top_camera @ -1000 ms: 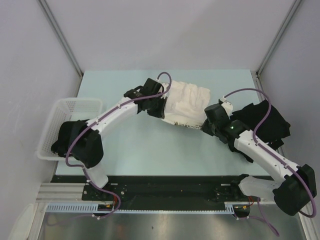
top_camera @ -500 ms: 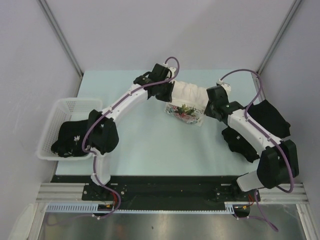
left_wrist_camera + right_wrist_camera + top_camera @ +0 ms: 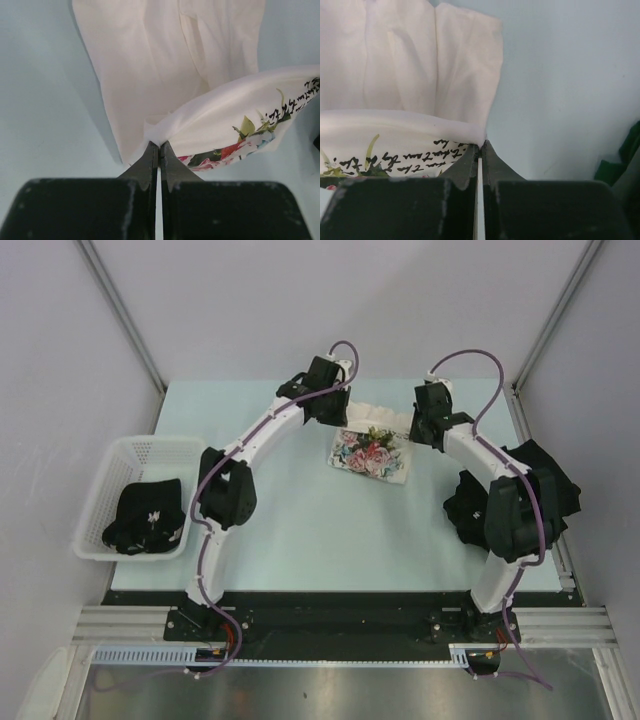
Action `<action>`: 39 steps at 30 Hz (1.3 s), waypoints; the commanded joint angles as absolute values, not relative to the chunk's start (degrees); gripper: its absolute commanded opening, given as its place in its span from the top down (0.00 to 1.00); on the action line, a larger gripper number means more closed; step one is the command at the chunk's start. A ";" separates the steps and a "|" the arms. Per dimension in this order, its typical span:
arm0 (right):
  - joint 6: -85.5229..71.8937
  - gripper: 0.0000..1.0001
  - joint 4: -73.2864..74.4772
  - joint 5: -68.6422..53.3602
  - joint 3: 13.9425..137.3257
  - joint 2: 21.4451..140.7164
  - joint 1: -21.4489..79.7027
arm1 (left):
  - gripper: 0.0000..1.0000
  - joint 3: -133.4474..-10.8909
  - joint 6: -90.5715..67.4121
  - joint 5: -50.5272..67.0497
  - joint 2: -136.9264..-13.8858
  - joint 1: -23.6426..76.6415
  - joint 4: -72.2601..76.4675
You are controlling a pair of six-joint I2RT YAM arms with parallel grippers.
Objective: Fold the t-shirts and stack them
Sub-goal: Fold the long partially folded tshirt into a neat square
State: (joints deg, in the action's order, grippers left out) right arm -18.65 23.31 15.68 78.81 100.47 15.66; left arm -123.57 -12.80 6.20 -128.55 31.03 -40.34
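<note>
A cream-white t-shirt [image 3: 372, 452] with a multicoloured flower print lies at the table's far middle, print side up. My left gripper [image 3: 345, 422] is shut on its far left edge; the left wrist view shows the cloth [image 3: 200, 115] pinched at the fingertips [image 3: 159, 145]. My right gripper [image 3: 418, 430] is shut on the far right edge, with the cloth [image 3: 410, 125] pinched at its tips [image 3: 481, 145]. A pile of black t-shirts [image 3: 555, 485] lies at the right, partly under the right arm. Another black t-shirt [image 3: 150, 515] with white print sits in the basket.
A white mesh basket [image 3: 118, 458] hangs over the table's left edge. Both arms arch over the table [image 3: 300, 530] toward its far side. Grey walls close in on left, right and back.
Both grippers have moved toward the far edge with the cream t-shirt, turning it over so the flower print now faces up. The arms have stretched out further.
</note>
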 commanded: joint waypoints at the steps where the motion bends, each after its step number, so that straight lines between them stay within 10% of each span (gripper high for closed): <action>1: -12.40 1.00 21.36 19.07 85.67 104.93 13.01 | 1.00 -128.93 -15.46 3.34 -131.21 27.42 -35.95; 39: -8.96 1.00 22.24 14.85 110.48 130.69 6.42 | 1.00 -136.50 -29.26 10.54 -148.62 23.12 -15.04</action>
